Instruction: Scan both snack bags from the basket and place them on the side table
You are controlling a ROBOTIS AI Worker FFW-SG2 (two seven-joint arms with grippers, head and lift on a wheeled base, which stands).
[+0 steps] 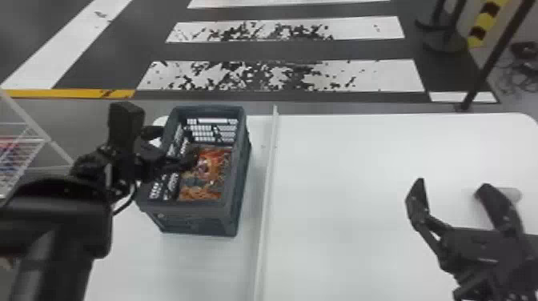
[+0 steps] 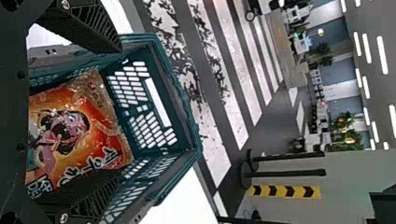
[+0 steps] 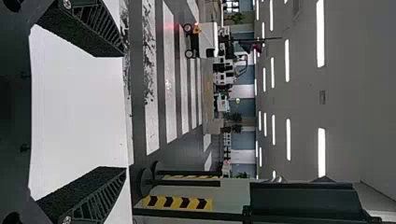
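At the far left of the head view stands a white wire rack (image 1: 28, 140) with red and blue items in it. Beside it, the robot's left arm (image 1: 56, 216) comes in from the lower left, ending in the left gripper (image 1: 178, 143) at the left side of the dark blue-gray openwork basket (image 1: 239, 172). The pincer is open: its two fingers stand wide apart, one extending over the basket's interior. Whether either finger touches the contents cannot be told. Within the basket lies an orange-and-red snack bag (image 1: 210, 166), its printed cartoon face turned toward the left wrist camera; a second bag cannot be told apart with certainty. The basket rests on a white table (image 1: 192, 268). Immediately to its right, a narrow white raised strip (image 1: 266, 180) divides this surface from a broader white tabletop (image 1: 340, 200). Above the latter, toward the right, hangs the right gripper (image 1: 452, 184), likewise open, its fingers well apart and nothing between them. A pale rounded object (image 1: 512, 195) lies partly behind its right-hand finger. Beyond the tables, the dark floor bears worn white stripes (image 1: 280, 76); at the upper right are a slim black pole (image 1: 492, 60) and a yellow-and-black striped marker (image 1: 482, 24).
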